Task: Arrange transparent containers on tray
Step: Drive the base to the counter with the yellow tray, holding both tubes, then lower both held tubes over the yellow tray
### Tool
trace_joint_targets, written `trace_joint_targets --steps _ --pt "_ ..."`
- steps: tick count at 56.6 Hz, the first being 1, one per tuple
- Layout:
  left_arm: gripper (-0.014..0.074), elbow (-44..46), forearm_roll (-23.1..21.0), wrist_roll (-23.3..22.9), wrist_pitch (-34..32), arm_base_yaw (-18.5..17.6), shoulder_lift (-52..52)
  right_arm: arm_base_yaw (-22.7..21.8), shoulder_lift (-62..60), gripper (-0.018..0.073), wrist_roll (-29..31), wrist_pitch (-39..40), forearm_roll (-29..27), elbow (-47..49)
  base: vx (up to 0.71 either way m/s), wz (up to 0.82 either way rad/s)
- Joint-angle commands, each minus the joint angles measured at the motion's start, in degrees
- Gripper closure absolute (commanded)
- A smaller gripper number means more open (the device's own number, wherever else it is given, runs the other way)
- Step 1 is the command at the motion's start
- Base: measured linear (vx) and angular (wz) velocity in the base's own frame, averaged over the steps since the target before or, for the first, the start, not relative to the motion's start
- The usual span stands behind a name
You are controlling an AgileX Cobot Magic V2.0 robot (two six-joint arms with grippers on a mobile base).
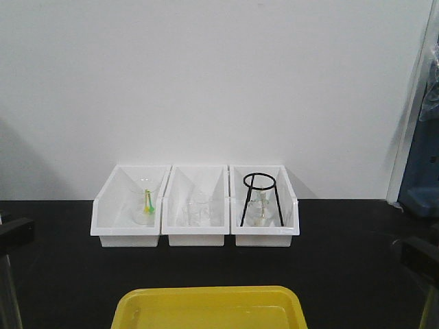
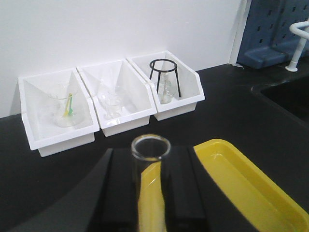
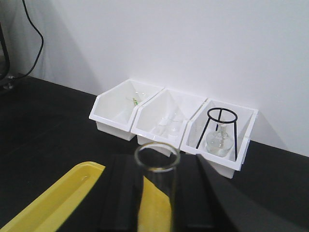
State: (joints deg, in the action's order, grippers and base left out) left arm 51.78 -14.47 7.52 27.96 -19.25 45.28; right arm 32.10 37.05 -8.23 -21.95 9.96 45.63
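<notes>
A clear glass test tube (image 2: 150,164) stands upright between the black fingers of my left gripper (image 2: 150,188), which is shut on it. Another clear test tube (image 3: 157,179) is held the same way in my right gripper (image 3: 157,198). The yellow tray (image 1: 209,308) lies at the near edge of the black table; it shows right of the left gripper (image 2: 241,179) and left of the right gripper (image 3: 53,203). Both tubes hang beyond the tray's ends. In the front view only dark parts of the arms and parts of the tubes show at the far left and right.
Three white bins (image 1: 195,205) stand in a row against the white wall. The left one holds a beaker with a green and yellow item (image 1: 147,202), the middle one small beakers (image 1: 195,209), the right one a black wire tripod (image 1: 260,199) over a flask.
</notes>
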Motion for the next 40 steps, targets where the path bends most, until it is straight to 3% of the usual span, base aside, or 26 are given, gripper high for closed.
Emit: trace_joint_targets --steps 1,26,40 --pt "0.0596 1.92 -1.02 -0.02 -4.49 -0.33 -0.44 -0.04 0.06 0.0568 0.0 4.67 0.55 2.11 0.0 0.0" --pt "0.0596 1.92 -1.02 -0.07 -4.49 -0.33 -0.43 -0.04 0.06 0.0568 0.0 4.66 0.51 2.11 0.0 0.0" --pt "0.0596 1.92 -1.58 -0.97 -4.54 -0.33 -0.43 -0.04 0.12 0.0568 0.0 9.29 0.49 2.11 0.0 0.0"
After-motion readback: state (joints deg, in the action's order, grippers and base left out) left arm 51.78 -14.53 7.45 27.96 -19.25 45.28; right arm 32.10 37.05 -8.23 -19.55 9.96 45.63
